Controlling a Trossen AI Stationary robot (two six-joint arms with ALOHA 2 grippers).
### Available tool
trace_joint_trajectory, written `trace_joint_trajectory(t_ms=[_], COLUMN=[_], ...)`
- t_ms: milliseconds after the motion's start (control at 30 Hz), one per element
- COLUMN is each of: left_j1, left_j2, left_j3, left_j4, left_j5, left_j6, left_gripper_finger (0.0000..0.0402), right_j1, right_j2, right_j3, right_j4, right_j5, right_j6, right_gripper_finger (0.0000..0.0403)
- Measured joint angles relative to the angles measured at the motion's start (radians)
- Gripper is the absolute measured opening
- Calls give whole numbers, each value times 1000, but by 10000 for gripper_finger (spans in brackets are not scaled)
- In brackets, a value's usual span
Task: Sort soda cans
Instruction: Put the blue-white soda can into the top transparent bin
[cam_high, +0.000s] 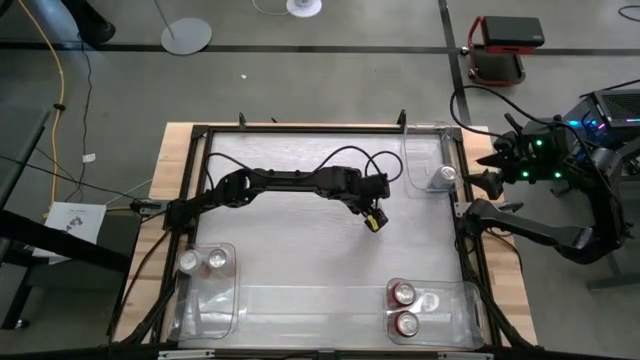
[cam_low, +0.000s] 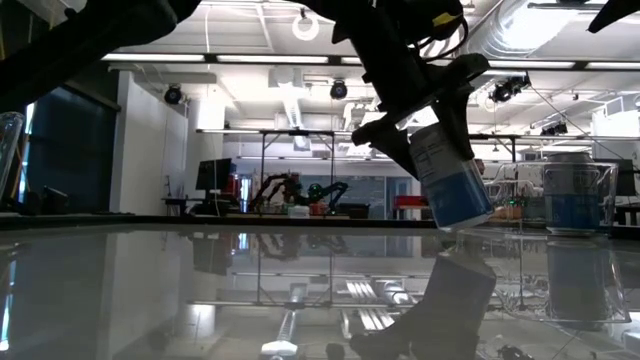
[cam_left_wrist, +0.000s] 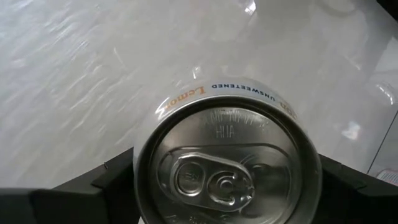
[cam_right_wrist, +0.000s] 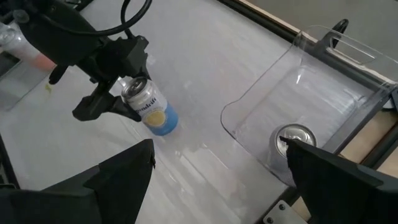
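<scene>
My left gripper (cam_high: 375, 217) is over the middle of the table, shut on a white-and-blue soda can (cam_low: 450, 180) with a silver top (cam_left_wrist: 227, 168). The right wrist view shows that can (cam_right_wrist: 152, 111) tilted. My right gripper (cam_right_wrist: 217, 186) is open and waits off the table's right edge (cam_high: 492, 165), beside the far right bin (cam_right_wrist: 323, 81). That bin holds one white-and-blue can (cam_high: 447, 175), standing on its base. Two silver cans (cam_high: 203, 262) stand in the near left bin. Red cans (cam_high: 405, 308) stand in the near right bin. My left gripper pinches the can by its upper body (cam_low: 425, 140), just under the top rim, one finger (cam_left_wrist: 102, 180) on each side. The fingers come slanting down from above and from the table's left. The can hangs tilted, its blue bottom end (cam_low: 465, 215) just above the table.
Three clear plastic bins stand at the table's corners: far right (cam_high: 425, 160), near left (cam_high: 232, 290) and near right (cam_high: 455, 315). A black frame (cam_high: 300, 128) runs around the table. Bare tabletop (cam_high: 300, 250) lies between the bins.
</scene>
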Motion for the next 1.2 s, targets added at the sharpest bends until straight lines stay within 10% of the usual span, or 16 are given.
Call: trace_joint_trajectory(t_ms=[1200], left_j1=[-21], left_j2=[-21], left_j3=[0], left_j4=[-175], left_j5=[43], left_j6=[213], left_gripper_finger=[372], right_j1=[0], right_j2=[-2], right_j3=[-1], right_j4=[3], right_j5=[-65], right_j6=[-2], right_gripper_finger=[353])
